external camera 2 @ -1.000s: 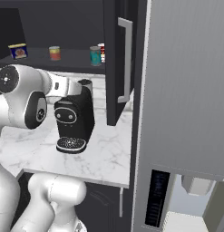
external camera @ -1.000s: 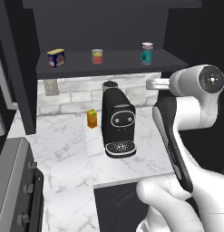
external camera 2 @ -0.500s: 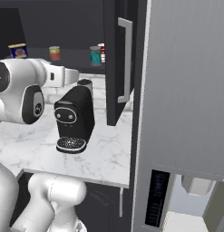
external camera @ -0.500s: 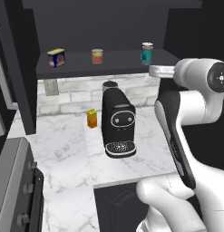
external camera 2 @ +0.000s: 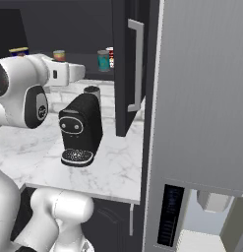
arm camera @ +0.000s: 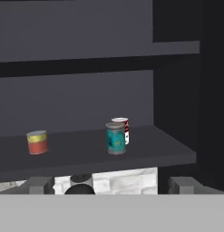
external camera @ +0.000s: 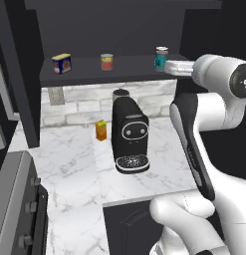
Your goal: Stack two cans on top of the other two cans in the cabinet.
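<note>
On the dark cabinet (external camera: 134, 70) shelf a squat blue tin (external camera: 61, 63) stands at the left and a small red-orange can (external camera: 107, 62) in the middle. The slim teal can (external camera: 161, 59) is at the right. In the hand view the teal can (arm camera: 115, 138) stands just in front of the red-and-white can (arm camera: 122, 126), with the red-orange can (arm camera: 37, 142) off to the left. My gripper (arm camera: 112, 186) is open and empty. It is level with the shelf and short of its front edge, pointing at the teal can. Its white hand (external camera: 178, 66) sits beside that can.
A black coffee machine (external camera: 129, 134) and a small orange carton (external camera: 100, 129) stand on the marble counter (external camera: 69, 164) below the shelf. The cabinet's open door (external camera 2: 130, 64) juts out at the right, beside a tall grey panel (external camera 2: 201, 98). A stove (external camera: 15, 209) lies at the left.
The hand has risen from below the shelf to shelf height, beside the teal can. The jaws stayed open and the cans have not moved.
</note>
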Tool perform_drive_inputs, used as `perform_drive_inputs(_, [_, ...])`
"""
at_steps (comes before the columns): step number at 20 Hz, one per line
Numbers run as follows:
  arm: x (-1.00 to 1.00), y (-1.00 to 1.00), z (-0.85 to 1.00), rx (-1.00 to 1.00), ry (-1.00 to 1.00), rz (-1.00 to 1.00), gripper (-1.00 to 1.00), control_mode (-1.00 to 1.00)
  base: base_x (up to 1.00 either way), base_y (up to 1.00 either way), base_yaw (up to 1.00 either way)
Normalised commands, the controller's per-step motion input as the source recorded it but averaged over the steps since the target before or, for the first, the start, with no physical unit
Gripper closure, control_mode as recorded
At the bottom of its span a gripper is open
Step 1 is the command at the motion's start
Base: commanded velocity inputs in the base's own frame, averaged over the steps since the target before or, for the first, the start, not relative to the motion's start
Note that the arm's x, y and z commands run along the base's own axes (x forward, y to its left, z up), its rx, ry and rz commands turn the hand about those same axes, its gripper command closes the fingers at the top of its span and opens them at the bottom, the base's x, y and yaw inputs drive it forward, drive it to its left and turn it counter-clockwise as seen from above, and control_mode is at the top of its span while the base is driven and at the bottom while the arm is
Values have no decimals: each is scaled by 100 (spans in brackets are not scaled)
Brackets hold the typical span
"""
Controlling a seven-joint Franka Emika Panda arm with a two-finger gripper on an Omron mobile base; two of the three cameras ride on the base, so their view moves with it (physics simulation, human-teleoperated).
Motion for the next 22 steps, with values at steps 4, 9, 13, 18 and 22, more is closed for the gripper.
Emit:
perform_drive_inputs(4, [1, 0, 11, 0, 0, 0, -100, -100, 0, 0, 0])
perform_drive_inputs(9, [1, 0, 1, 0, 0, 0, -100, -100, 0, 0, 0])
perform_drive_inputs(13, [0, 0, 0, 0, 0, 0, -100, -100, 0, 0, 0])
perform_drive_inputs(18, [4, 0, 0, 0, 0, 0, -100, -100, 0, 0, 0])
perform_drive_inputs(22, [20, 0, 0, 0, 0, 0, -100, -100, 0, 0, 0])
